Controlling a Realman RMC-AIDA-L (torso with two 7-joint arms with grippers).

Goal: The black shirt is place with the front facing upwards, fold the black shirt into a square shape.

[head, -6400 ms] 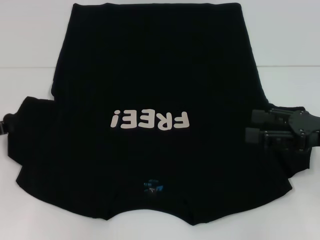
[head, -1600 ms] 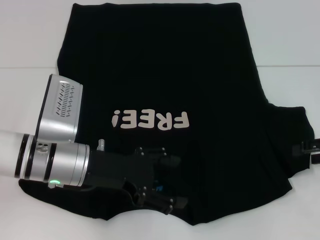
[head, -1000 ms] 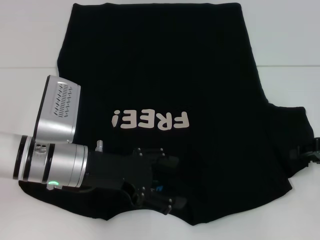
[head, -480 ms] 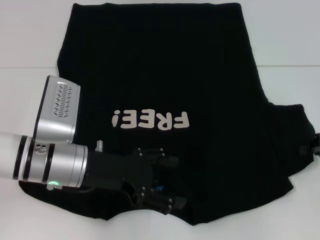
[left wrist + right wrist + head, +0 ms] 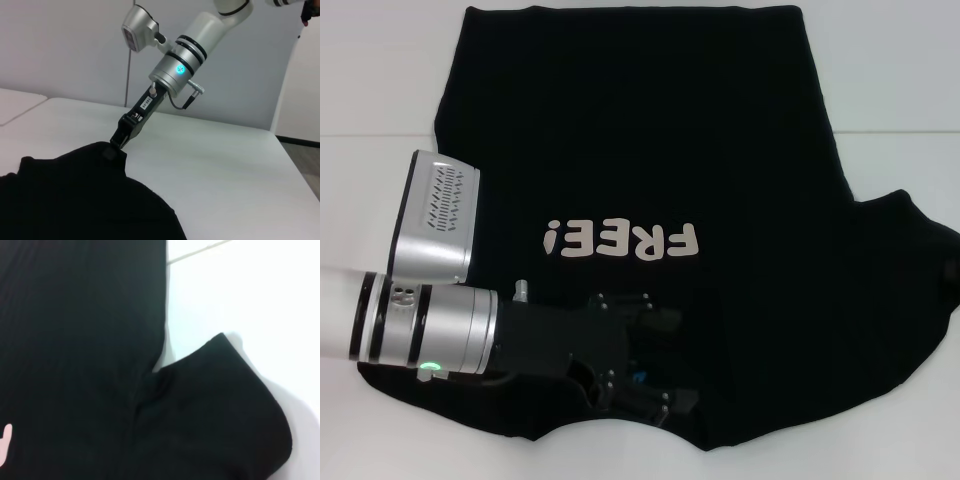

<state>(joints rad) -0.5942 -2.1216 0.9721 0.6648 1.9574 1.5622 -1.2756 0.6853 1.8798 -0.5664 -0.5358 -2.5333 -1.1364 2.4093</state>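
Note:
The black shirt (image 5: pixel 640 130) lies spread on the white table (image 5: pixel 890 70), its pale "FREE!" lettering (image 5: pixel 623 240) facing up. My left gripper (image 5: pixel 655 362) reaches in over the collar, open, its fingers on either side of the small blue neck label (image 5: pixel 638 377). In the left wrist view my right gripper (image 5: pixel 119 141) is shut on the tip of the right sleeve (image 5: pixel 102 152) and holds it a little off the table. In the head view that sleeve (image 5: pixel 910 240) curls up at the right edge. The right wrist view shows the sleeve (image 5: pixel 220 410) beside the shirt's side edge.
A seam runs across the white tabletop (image 5: pixel 380 130). The silver left forearm (image 5: pixel 430 320) crosses the shirt's left side, where the sleeve is folded in. Behind the table stand a grey wall (image 5: pixel 60 45) and, at the far right, a strip of floor (image 5: pixel 302 165).
The left arm came in over the collar and has held nearly still. The right gripper left the shirt's middle right, took the sleeve at the edge, and the sleeve now bulges upward.

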